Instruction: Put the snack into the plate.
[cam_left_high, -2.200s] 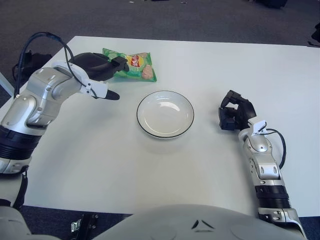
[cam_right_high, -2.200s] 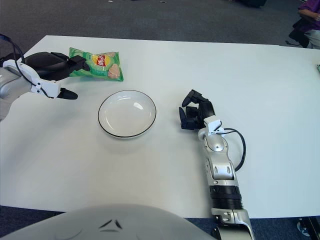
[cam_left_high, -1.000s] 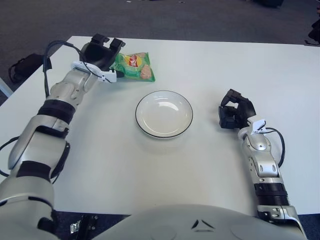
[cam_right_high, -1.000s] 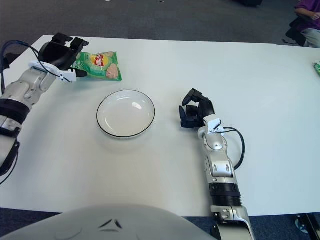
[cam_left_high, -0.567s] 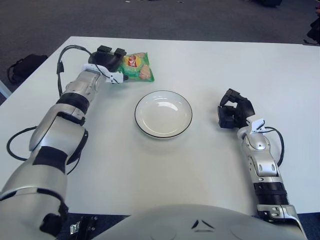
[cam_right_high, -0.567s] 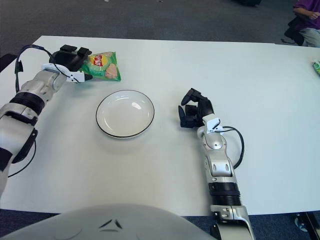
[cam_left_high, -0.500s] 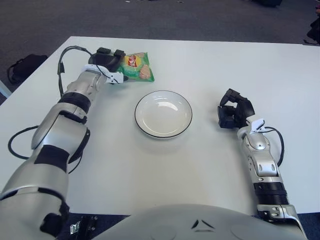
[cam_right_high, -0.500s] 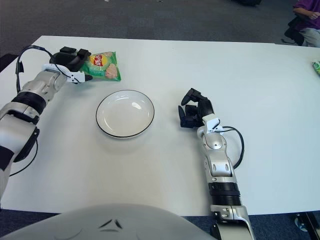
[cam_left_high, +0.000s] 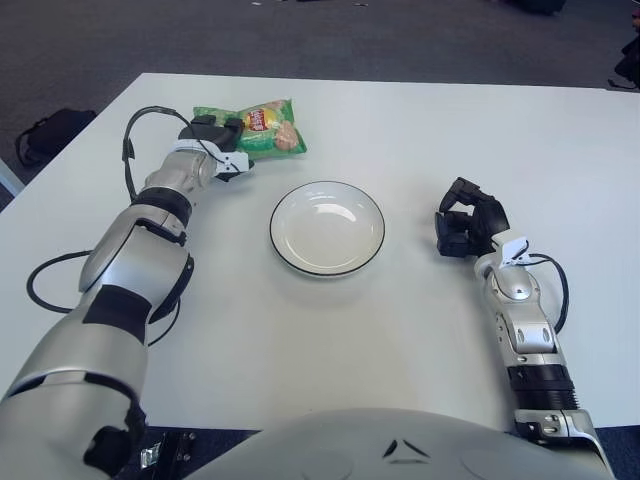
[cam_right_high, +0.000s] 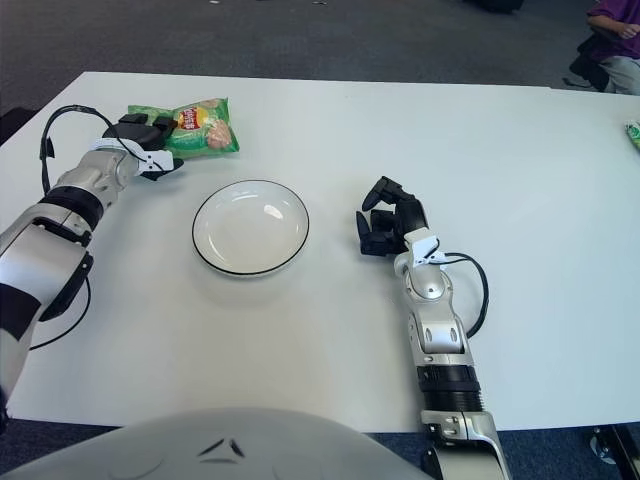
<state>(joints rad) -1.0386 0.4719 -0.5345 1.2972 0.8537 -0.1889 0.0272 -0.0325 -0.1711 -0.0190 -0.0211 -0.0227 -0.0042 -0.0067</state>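
Note:
The snack is a green crisp bag (cam_left_high: 264, 128) at the back left of the white table, behind and to the left of the plate. My left hand (cam_left_high: 222, 143) is at the bag's left end with its fingers still apart, and the bag lies on the table, not gripped. The white plate with a dark rim (cam_left_high: 327, 228) is empty in the middle of the table. My right hand (cam_left_high: 466, 226) rests on the table to the right of the plate, fingers curled, holding nothing.
The white table (cam_left_high: 420, 130) has its left edge close behind my left arm. A small green item (cam_right_high: 634, 133) lies at the table's far right edge. A seated person (cam_right_high: 612, 25) is beyond the back right corner.
My left hand has reached the bag's left end but has not closed on it. The bag has turned and shifted slightly to the left. The right hand and the plate have not moved.

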